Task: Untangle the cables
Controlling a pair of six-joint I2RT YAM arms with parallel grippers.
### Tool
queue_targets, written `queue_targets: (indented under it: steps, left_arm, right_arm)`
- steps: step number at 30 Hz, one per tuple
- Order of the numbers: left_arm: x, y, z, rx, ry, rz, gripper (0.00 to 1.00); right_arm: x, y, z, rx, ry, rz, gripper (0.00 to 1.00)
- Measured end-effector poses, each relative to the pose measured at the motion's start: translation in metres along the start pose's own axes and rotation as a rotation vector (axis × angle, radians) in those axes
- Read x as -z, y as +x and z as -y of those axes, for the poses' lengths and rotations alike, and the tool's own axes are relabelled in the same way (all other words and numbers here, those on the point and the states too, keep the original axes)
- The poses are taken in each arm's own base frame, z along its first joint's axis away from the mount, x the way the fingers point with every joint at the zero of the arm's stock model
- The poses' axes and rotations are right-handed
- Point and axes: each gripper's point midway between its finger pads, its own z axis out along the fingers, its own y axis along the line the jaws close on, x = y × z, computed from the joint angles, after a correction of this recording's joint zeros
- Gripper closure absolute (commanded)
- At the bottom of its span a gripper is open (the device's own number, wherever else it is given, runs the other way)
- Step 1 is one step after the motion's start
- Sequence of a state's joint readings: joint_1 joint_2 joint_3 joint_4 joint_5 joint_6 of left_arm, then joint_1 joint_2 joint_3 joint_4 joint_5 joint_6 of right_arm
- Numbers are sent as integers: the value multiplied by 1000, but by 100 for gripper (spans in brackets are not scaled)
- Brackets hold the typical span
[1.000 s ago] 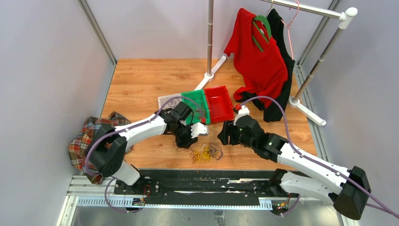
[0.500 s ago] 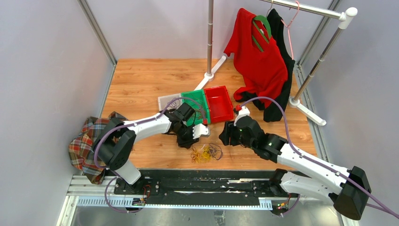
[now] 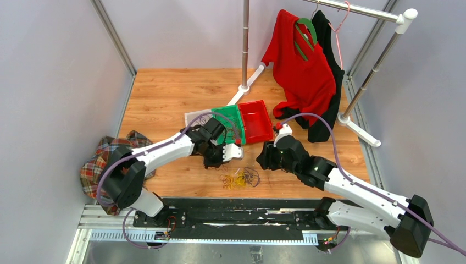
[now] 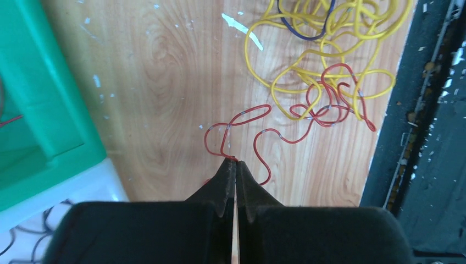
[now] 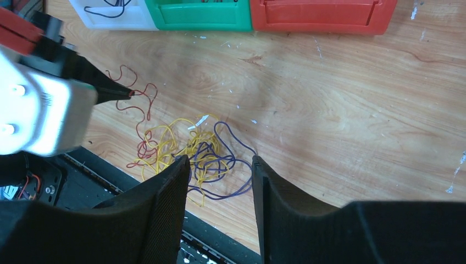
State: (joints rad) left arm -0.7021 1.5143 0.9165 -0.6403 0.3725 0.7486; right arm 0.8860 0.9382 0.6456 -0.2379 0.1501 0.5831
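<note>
The cables (image 3: 239, 177) lie as a loose tangle on the wood near the table's front edge. In the left wrist view a red cable (image 4: 329, 113) runs from the yellow loops (image 4: 308, 55) to my left gripper (image 4: 236, 160), which is shut on its end. The right wrist view shows the same pinch at the left gripper's tips (image 5: 129, 93). My right gripper (image 5: 220, 159) is open, its fingers standing on either side of the purple cable (image 5: 211, 151) and the yellow strands (image 5: 165, 143), well above them. From above, the left gripper (image 3: 215, 162) and the right gripper (image 3: 264, 159) flank the tangle.
White (image 3: 195, 117), green (image 3: 228, 124) and red (image 3: 257, 120) bins stand in a row behind the grippers. A black rail (image 3: 231, 212) runs along the front edge. A plaid cloth (image 3: 104, 159) lies at the left. A clothes rack with a red shirt (image 3: 302, 66) stands at the back right.
The left gripper has shut on the end of the red cable and shifted slightly. The right gripper's jaws have narrowed a little over the tangle.
</note>
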Motion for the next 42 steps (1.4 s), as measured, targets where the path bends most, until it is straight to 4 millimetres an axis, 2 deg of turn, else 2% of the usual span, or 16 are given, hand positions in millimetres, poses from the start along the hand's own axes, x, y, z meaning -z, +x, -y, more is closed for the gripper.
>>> queue_targets:
  steps: [6,13,17,22,26,29,35,42]
  left_arm:
    - [45,-28,-4,-32,-69,62,99]
    - [127,-67,-7,-79,-226,168,100]
    - [170,-88,-8,-96,-299,226,100]
    - [215,-111,-6,-110,-363,295,99]
    - [236,-121,-1,-107,-376,328,100]
    - [244,-126,4,-102,-364,348,100]
    - [251,-131,16,-88,-320,377,100]
    - [271,-143,32,-104,-282,436,100]
  right_arm:
    - [3,-4,-2,-2,-10,17,51]
    - [5,-13,-10,12,-50,53,38]
    - [10,-20,-35,55,-127,83,34]
    - [24,-37,-87,135,-272,156,32]
    - [28,-49,-123,184,-349,205,32]
    - [24,-55,-140,205,-376,236,31]
    - [7,-59,-156,238,-375,292,32]
    - [-23,-69,-162,253,-312,358,36]
